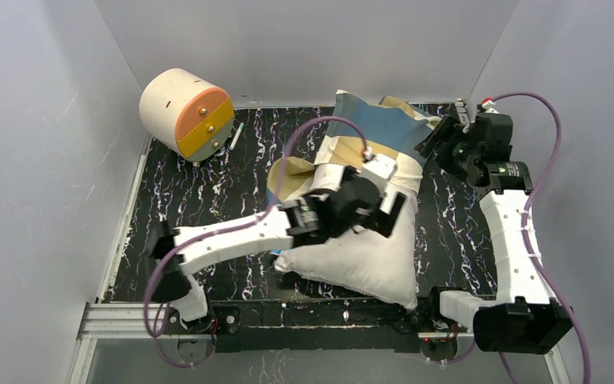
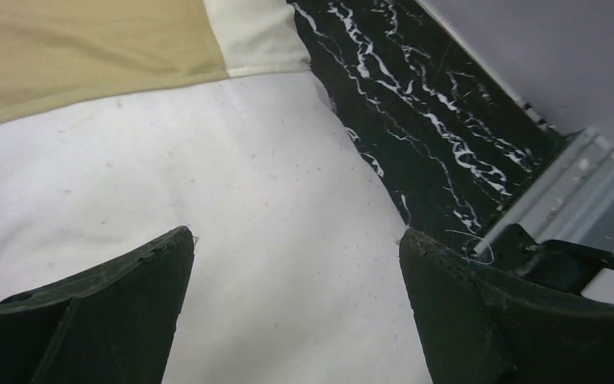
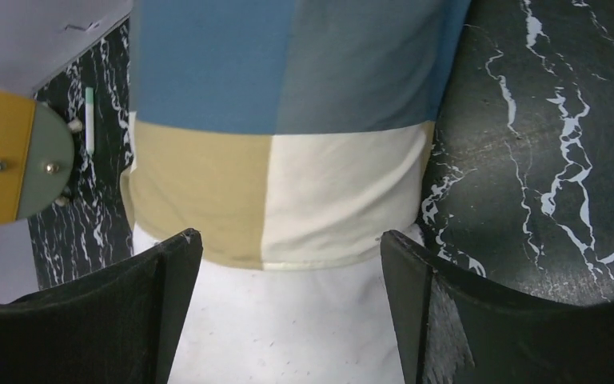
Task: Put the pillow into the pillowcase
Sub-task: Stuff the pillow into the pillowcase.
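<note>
The white pillow lies mid-table with its far end inside the blue, tan and cream pillowcase; its near half sticks out bare. My left gripper hovers over the bare pillow's right side, open and holding nothing. In the left wrist view the left gripper spans plain pillow, with the pillowcase hem beyond. My right gripper is at the pillowcase's right edge, also open and empty. In the right wrist view the right gripper sits over the pillow just short of the pillowcase hem.
A cream-and-orange cylinder lies at the back left, with a thin white-and-green pen beside it. Grey walls close in the black marbled table on three sides. An aluminium rail runs along the near edge.
</note>
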